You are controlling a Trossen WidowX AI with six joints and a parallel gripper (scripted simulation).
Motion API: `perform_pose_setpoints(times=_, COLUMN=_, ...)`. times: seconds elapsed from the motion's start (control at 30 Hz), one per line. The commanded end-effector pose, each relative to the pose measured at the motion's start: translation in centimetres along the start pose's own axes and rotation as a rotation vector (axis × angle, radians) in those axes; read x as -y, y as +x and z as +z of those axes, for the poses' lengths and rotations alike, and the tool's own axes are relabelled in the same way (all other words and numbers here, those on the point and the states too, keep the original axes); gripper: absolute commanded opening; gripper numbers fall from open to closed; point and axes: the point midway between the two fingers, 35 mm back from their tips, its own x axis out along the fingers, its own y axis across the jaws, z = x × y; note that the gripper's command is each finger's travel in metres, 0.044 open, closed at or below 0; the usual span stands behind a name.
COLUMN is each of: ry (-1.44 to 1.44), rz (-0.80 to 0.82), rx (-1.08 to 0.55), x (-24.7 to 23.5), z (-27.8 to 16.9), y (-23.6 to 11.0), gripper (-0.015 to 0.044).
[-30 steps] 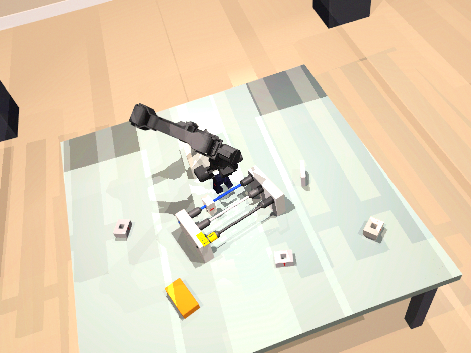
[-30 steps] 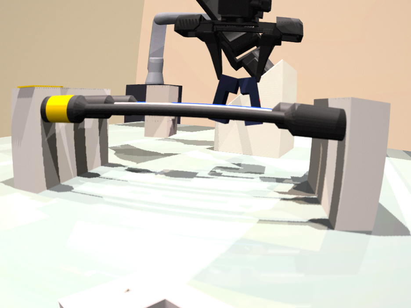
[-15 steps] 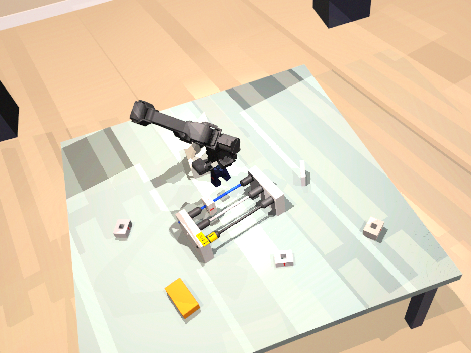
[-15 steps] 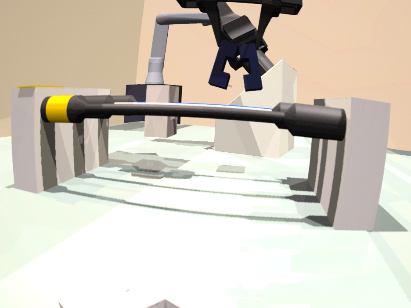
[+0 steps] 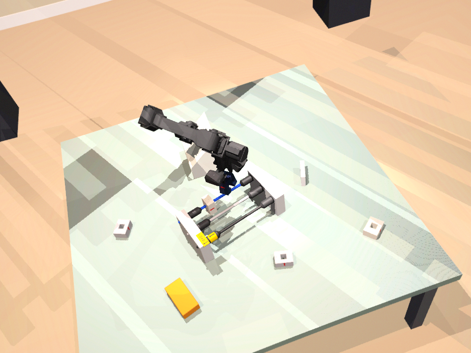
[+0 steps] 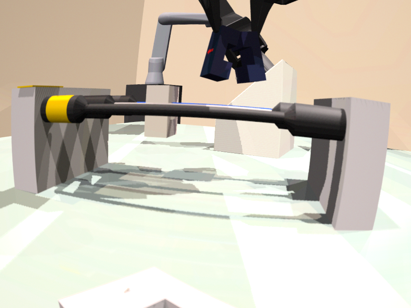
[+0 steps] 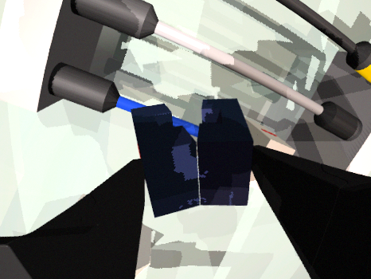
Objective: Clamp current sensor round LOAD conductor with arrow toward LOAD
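While the gripper [image 6: 237,54] is clamped on the dark blue sensor [image 6: 232,58], that sensor hangs tilted in the air above the 3 wires strung between 2 grey end blocks [image 6: 355,159]. Seen from the wrist, its 2 halves [image 7: 196,158] sit over the blue wire [image 7: 130,104], apart from the black wire [image 6: 199,111] with the yellow end [image 6: 59,108].

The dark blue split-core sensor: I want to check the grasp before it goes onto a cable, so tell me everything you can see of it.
The sensor is a dark navy, matte, blocky body of two halves joined at the top, its lower ends splayed open around a notched core gap. A small red mark shows on one side face. The gripper is shut on it, black fingers pressing both outer faces. It hangs tilted in the air, above the conductors and off the table. In the wrist view it overlaps the blue conductor; no cable passes through it.
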Motion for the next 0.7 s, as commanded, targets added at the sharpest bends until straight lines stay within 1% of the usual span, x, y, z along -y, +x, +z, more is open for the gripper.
perform_pose_setpoints(times=0.0, ry=-0.113, rz=-0.006, rx=0.008, x=0.9, z=1.4, y=-0.3, gripper=0.0000)
perform_pose_setpoints(times=0.67, ry=-0.728, rz=-0.011, rx=0.007, x=4.3, z=7.6, y=0.4, gripper=0.0000)
